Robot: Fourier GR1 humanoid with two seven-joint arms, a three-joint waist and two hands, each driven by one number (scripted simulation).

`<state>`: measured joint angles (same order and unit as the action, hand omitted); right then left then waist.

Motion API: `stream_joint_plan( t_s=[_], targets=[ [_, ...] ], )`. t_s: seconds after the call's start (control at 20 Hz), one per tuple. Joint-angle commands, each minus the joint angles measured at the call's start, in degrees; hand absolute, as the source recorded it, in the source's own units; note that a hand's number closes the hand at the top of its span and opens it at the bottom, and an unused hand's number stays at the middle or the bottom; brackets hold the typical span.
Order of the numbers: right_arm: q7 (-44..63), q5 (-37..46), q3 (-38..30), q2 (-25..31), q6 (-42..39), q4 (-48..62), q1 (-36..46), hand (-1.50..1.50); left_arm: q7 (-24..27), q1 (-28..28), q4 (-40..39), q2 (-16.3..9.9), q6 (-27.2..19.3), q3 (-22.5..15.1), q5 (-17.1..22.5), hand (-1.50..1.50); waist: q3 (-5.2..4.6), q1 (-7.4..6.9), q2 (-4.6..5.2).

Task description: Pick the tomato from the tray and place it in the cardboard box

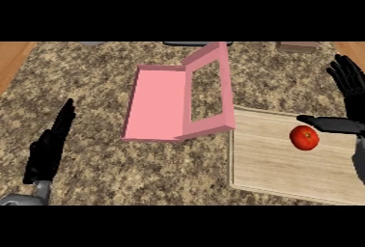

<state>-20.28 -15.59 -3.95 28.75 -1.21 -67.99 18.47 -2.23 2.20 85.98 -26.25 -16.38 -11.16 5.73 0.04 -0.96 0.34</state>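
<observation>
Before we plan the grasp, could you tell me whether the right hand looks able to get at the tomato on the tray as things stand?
Probably yes. The right hand is open beside the tomato, its thumb just above it, and nothing stands between them on the wooden tray. The pink box lies well to the left.

Speckled brown granite-look counter, matt. Pale wood tray with visible grain. Pink box, flat matt, cardboard-like. Smooth, slightly glossy red tomato. Black matt hands.
</observation>
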Motion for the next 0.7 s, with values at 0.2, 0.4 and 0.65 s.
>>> stream_joint_plan(
  t_s=[0.2,0.4,0.65],
  targets=[
    [-2.0,13.6,4.6,16.4,-8.3,6.2,3.7,-1.50,-0.8,-0.8,0.4,1.7,-0.2,-1.8,-1.9,0.00,-0.05,-0.39,-0.06],
    [0.8,19.2,10.1,22.6,-15.0,4.2,2.5,-1.50,-2.5,-2.1,2.9,0.4,0.3,-1.0,-1.4,0.00,-0.08,-0.45,-0.40],
    [5.7,25.0,16.3,29.2,-24.8,2.0,5.2,-1.50,-1.2,-1.8,1.2,1.6,-0.7,-1.1,-2.8,0.00,-0.13,-0.52,-0.22]
  ],
)
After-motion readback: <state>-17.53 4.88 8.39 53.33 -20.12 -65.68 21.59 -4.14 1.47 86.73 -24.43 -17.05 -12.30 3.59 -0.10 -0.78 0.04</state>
